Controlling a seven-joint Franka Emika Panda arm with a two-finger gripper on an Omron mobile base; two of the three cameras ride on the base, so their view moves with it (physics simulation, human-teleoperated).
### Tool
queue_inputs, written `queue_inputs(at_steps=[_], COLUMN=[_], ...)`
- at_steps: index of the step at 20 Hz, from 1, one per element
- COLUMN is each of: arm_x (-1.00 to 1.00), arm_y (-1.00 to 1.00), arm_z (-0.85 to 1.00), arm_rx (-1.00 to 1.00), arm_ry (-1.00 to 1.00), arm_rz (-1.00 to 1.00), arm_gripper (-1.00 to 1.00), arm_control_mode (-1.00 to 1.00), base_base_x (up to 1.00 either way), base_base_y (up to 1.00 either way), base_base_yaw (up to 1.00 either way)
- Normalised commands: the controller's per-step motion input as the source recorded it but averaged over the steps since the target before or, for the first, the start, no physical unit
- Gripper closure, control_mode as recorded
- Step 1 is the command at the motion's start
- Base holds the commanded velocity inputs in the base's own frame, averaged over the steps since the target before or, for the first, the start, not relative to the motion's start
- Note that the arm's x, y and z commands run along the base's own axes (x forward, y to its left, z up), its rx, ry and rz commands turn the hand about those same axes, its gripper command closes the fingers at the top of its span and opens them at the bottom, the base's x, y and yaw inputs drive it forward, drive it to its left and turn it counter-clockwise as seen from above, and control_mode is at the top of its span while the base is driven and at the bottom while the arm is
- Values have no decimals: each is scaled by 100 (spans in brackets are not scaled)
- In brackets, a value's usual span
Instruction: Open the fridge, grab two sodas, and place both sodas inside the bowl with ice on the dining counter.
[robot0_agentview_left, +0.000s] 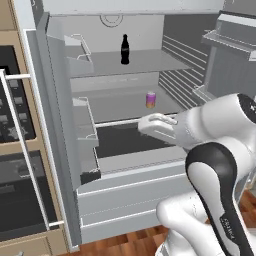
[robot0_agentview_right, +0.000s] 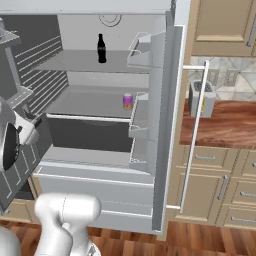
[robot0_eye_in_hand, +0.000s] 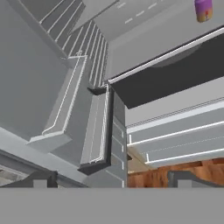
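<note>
The fridge (robot0_agentview_left: 150, 195) stands with both doors open. The bottle (robot0_agentview_left: 125, 50) stands upright on the upper shelf; the can (robot0_agentview_left: 151, 100) on the shelf below. The gripper (robot0_eye_in_hand: 109, 181), jaws apart and empty, apparently points toward the left door's bins.

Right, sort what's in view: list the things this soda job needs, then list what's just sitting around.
Job:
- fridge, both doors open
- bottle, upright on the upper shelf
- can, upright on the shelf below
- tool, open, holding nothing

Lying about:
- ovens, left of the fridge
- toaster on the wall counter
- drawers under that counter
</note>
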Motion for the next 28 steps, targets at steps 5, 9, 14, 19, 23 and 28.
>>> queue_inputs(at_steps=[5,9,14,19,23,28], arm_x=[-52,-42,-12,14,4,9], arm_y=[-71,-72,-46,-5,3,0], arm_z=[-59,-27,-9,-28,-22,-3], arm_rx=[-12,-20,-25,-17,-13,-3], arm_ry=[4,0,1,-4,1,4], arm_rz=[-12,-7,-2,3,1,0], arm_gripper=[-100,-100,-100,-100,-100,-100], arm_control_mode=[-100,-100,-100,-100,-100,100], base_base_x=[0,0,0,0,0,19], base_base_y=[0,0,0,0,0,3], base_base_yaw=[0,0,0,0,0,-2])
